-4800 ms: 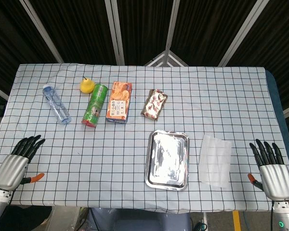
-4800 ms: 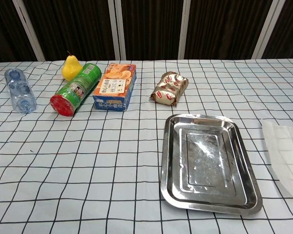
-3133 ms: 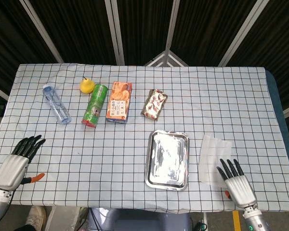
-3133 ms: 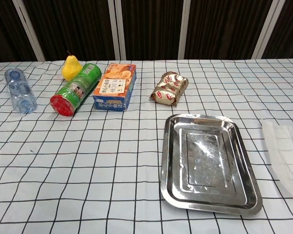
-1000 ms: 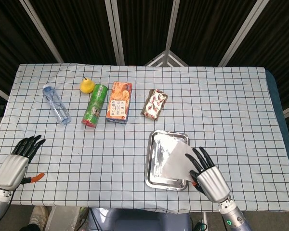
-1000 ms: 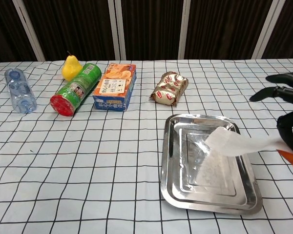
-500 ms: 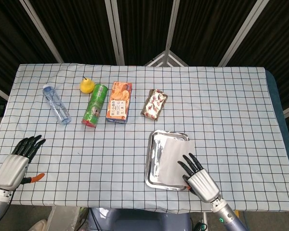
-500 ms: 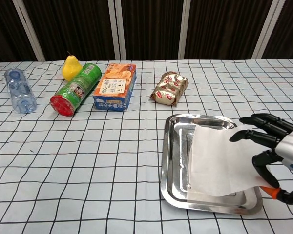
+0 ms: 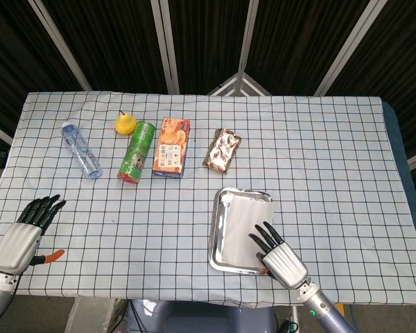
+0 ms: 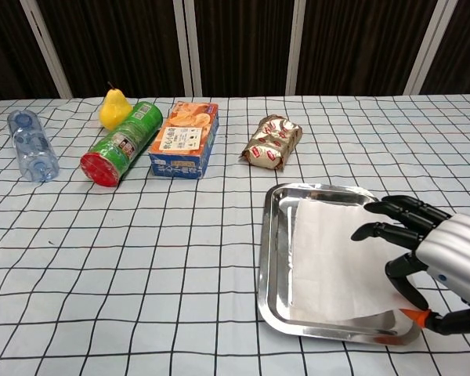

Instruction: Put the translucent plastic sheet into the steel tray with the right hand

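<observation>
Translucent plastic sheet (image 10: 329, 262) hangs over the steel tray (image 10: 276, 258), lower right of the chest view. The right hand (image 10: 442, 258) sits over the tray's right edge, its fingers (image 10: 392, 232) spread above the sheet; it holds the sheet by a corner. The left hand (image 9: 22, 239) rests released, fingers apart, at the worktop's (image 9: 159, 222) lower left in the head view.

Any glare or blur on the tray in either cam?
Head view: bright glare on the steel tray along its left side; sharp. Chest view: softer reflections on its rim, plastic sheet reads flat white; right hand sharp, no motion blur.
</observation>
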`<state>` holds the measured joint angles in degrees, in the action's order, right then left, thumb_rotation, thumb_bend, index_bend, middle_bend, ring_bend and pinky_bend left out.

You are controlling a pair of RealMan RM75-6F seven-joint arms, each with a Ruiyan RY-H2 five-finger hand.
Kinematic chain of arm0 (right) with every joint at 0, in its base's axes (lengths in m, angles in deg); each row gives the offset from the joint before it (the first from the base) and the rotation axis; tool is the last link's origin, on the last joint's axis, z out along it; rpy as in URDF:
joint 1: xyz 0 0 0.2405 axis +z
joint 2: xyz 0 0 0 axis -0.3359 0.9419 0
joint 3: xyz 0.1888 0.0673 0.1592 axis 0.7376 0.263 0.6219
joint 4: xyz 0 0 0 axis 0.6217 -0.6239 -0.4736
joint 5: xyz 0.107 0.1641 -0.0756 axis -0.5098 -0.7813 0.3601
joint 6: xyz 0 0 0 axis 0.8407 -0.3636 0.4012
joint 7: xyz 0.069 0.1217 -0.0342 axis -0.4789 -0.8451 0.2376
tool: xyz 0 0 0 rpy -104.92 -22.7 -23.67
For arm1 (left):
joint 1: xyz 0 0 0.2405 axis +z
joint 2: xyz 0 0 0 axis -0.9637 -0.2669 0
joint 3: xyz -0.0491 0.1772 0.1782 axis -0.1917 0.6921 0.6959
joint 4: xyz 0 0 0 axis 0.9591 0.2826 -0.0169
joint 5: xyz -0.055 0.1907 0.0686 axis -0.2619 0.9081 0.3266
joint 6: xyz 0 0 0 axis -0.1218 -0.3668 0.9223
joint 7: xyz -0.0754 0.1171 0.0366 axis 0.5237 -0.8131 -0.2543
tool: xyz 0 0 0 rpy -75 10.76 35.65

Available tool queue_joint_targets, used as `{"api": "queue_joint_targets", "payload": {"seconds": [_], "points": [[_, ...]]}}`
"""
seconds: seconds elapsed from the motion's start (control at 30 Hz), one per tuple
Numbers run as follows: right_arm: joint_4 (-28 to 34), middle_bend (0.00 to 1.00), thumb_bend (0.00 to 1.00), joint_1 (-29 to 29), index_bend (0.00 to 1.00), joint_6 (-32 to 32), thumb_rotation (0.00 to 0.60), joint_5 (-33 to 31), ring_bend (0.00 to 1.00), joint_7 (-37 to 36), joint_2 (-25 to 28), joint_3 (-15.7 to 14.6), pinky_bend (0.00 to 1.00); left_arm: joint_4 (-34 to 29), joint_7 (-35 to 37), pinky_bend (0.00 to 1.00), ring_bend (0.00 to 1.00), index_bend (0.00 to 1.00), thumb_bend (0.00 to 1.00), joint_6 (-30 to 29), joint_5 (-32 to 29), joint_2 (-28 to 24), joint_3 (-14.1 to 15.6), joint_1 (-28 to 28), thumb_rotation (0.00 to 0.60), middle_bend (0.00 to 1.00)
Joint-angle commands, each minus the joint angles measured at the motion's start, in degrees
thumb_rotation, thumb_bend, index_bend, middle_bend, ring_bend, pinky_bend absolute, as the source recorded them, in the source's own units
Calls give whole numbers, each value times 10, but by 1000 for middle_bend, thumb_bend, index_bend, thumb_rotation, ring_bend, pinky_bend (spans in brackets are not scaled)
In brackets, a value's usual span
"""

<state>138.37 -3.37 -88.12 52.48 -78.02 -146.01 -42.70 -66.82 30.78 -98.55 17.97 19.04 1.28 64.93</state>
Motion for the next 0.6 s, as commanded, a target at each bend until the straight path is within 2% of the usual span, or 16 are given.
{"api": "queue_joint_targets", "payload": {"seconds": [0.03,0.33,0.43,0.5,0.6], "points": [[-7,223,530,5,736,5,600,-3,7,-5,-2,1,0,0,0,0,0,0,6,0,0,0,0,0,600,0],[-14,223,531,6,718,5,600,-11,5,0,-7,-1,0,0,-1,0,0,0,6,0,0,0,0,0,600,0],[-11,187,529,3,522,4,600,-15,0,12,-7,-1,0,0,-1,0,0,0,6,0,0,0,0,0,600,0],[-1,124,496,-1,335,2,600,-20,0,23,-6,-1,0,0,-1,0,0,0,6,0,0,0,0,0,600,0],[19,58,429,-8,140,-1,600,-27,0,47,-1,0,0,0,0,0,0,0,6,-1,1,0,0,0,600,0]]}}
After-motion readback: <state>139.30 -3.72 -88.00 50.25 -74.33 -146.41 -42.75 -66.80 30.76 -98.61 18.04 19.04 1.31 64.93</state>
